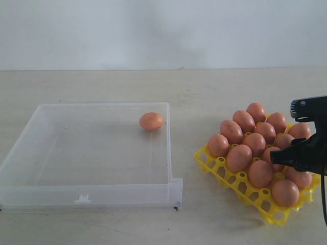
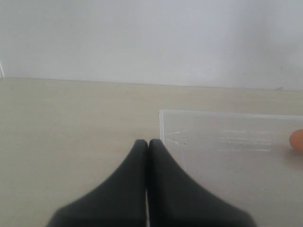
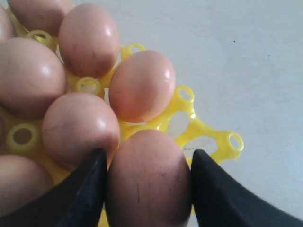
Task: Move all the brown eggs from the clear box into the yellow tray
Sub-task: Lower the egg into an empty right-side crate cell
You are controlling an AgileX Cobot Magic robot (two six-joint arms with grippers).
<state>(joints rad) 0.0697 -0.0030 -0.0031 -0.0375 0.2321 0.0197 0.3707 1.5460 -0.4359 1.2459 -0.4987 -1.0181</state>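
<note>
One brown egg (image 1: 152, 121) lies in the clear box's (image 1: 102, 196) far right corner; the yellow tray (image 1: 225, 171) is nearly full. Left wrist: the left gripper (image 2: 147, 144), pressed together and empty, sits beside the box. Right wrist: the right gripper (image 3: 148, 163) clamps a seated egg (image 3: 148, 189) in a tray cup. Placing seems underway; next, release gently, then fetch the last one.

You see brown eggs (image 3: 142, 87) with smooth shells, a soft sheen and faint dark specks. The yellow tray (image 3: 176, 108) looks like glossy moulded plastic. The clear box (image 1: 51, 196) is see-through plastic, slightly hazy and faintly scuffed. The left tool (image 2: 147, 142) and the right tool (image 3: 147, 153) show matt black fingers. Your counter (image 1: 230, 87) is pale, matt and smooth, with small marks.
</note>
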